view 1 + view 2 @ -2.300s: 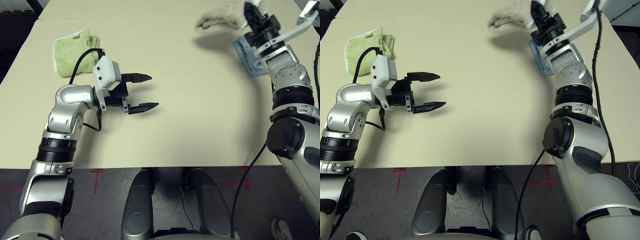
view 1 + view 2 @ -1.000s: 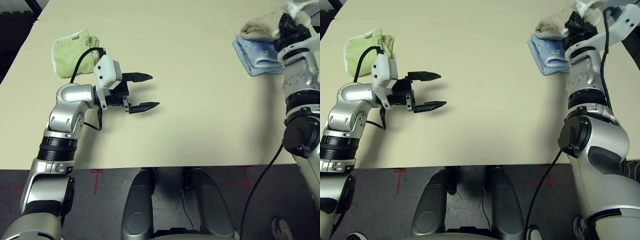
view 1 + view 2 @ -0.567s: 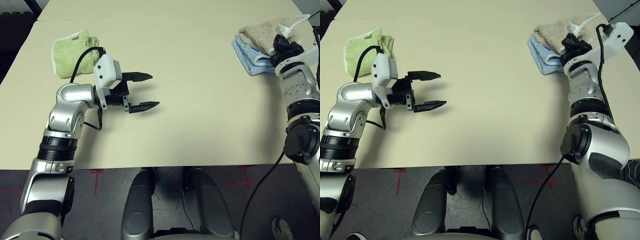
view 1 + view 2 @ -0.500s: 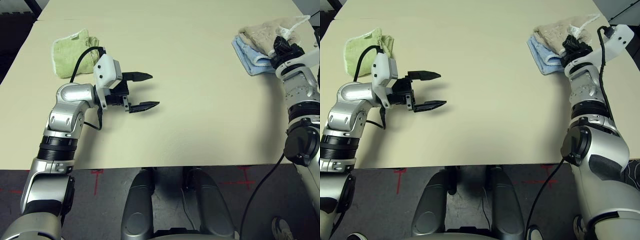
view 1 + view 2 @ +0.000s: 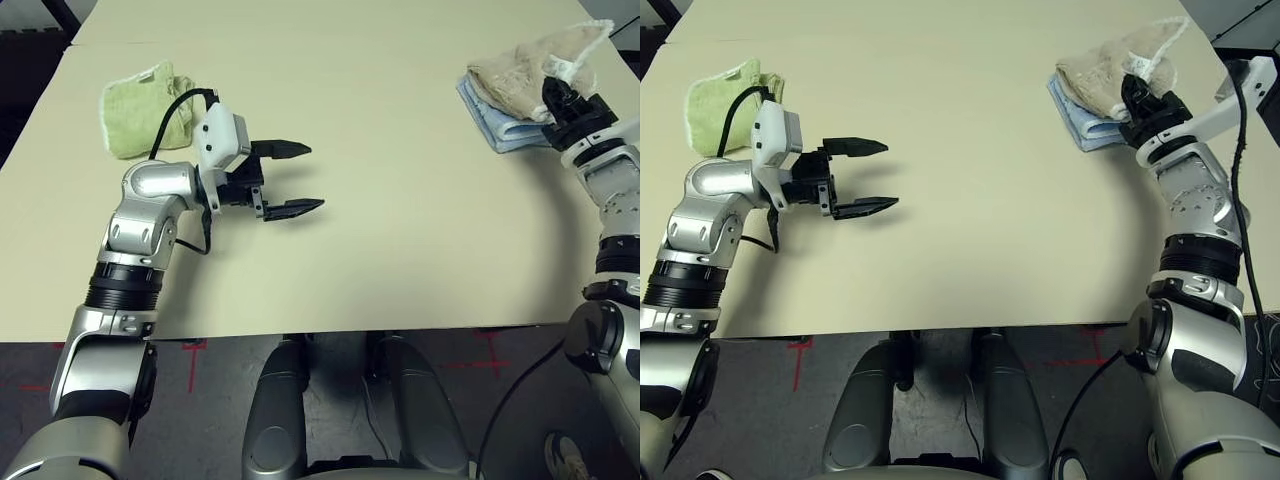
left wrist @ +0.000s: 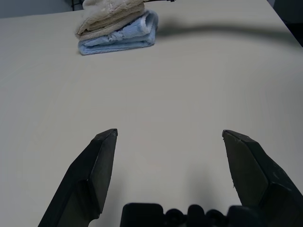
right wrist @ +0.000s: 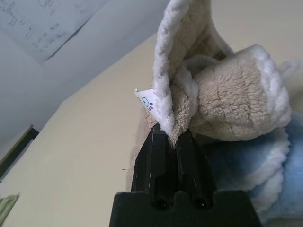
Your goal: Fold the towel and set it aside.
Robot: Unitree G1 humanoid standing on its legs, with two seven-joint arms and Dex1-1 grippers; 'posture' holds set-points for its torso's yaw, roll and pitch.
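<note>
Already folded and laid atop the blue towel (image 5: 500, 125); towel (image 5: 520, 72) edge pinched by right gripper (image 7: 171, 137), unreleased; left gripper (image 5: 290, 180) spread, idle.

The right hand (image 7: 171, 139) has its two black fingers pressed together, pinching an edge of the fluffy beige towel with white trim (image 7: 227, 94). A small white tag (image 7: 147, 100) sticks out from the towel just above the fingers. The towel sits bunched on a soft light blue cloth (image 7: 265, 184), on the pale tan surface (image 7: 80, 156).
</note>
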